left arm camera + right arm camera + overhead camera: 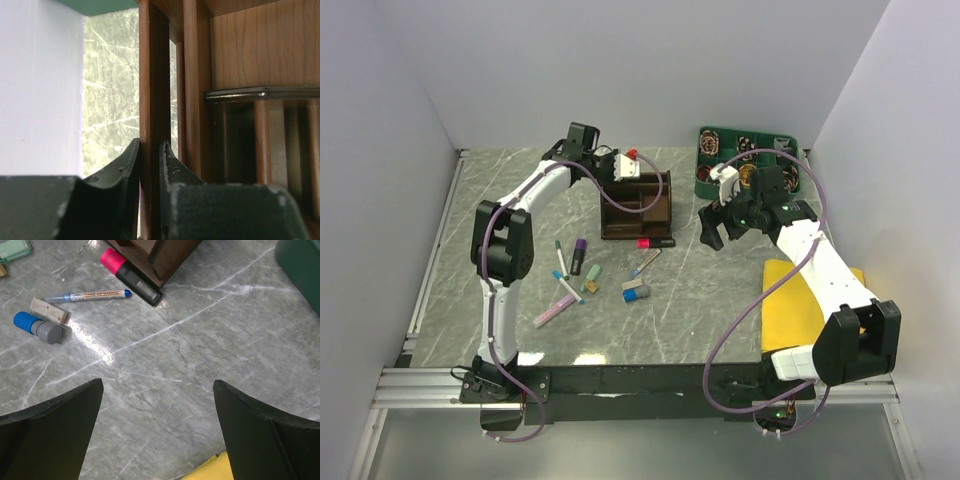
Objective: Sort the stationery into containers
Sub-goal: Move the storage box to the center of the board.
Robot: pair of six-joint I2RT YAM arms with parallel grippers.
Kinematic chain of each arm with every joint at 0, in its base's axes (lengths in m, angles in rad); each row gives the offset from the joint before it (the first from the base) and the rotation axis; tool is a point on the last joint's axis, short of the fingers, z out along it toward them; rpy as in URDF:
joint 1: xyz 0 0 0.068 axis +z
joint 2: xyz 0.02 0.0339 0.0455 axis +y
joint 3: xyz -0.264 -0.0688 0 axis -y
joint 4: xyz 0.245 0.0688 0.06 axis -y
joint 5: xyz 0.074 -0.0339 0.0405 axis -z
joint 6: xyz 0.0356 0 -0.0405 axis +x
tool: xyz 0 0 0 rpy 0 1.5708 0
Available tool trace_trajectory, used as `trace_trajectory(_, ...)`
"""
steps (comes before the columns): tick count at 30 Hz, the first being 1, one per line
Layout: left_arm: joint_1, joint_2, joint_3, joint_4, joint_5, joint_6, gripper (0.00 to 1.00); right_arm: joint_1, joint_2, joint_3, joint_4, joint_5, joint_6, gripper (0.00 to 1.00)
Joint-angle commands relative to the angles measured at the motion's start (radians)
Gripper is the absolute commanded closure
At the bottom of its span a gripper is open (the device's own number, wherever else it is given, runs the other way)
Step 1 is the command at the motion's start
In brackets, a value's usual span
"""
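The dark brown wooden organiser (665, 205) stands mid-table. My left gripper (618, 166) is at its back left corner, shut on one of its upright walls (150, 75); the left wrist view shows the gripper (149, 145) pinching that wall, with the glossy dark edge of a divider inside. Stationery lies on the marble in front: a pink-black highlighter (643, 242) (127, 272) against the organiser's base, a blue pen (87, 296), a tan piece (49, 310), a blue-grey piece (39, 327), a purple marker (578, 255) and a pink marker (555, 310). My right gripper (715, 228) (158, 383) hovers open and empty right of the organiser.
A green tray of coiled cables (750, 160) sits at the back right, close behind the right arm. A yellow cloth (810, 300) lies under the right arm near the table's right edge. White walls enclose the table on three sides.
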Motion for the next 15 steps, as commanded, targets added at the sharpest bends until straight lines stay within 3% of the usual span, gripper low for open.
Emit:
trace_trajectory(1, -0.033, 0.124, 0.020, -0.115, 0.032, 0.000, 0.79, 0.005, -0.027, -0.008, -0.007, -0.018, -0.020, 0.01)
trace_trajectory(6, -0.030, 0.153, 0.058, -0.069, 0.018, -0.025, 0.63, 0.006, 0.014, 0.003, -0.007, -0.050, -0.054, 0.01)
trace_trajectory(11, -0.011, 0.081, 0.022, 0.066, 0.007, -0.157, 0.54, 0.020, 0.082, 0.066, -0.056, -0.109, -0.198, 0.03)
trace_trajectory(15, 0.026, -0.053, -0.002, 0.164, 0.010, -0.246, 0.29, 0.057, 0.134, 0.067, -0.050, -0.130, -0.380, 0.04)
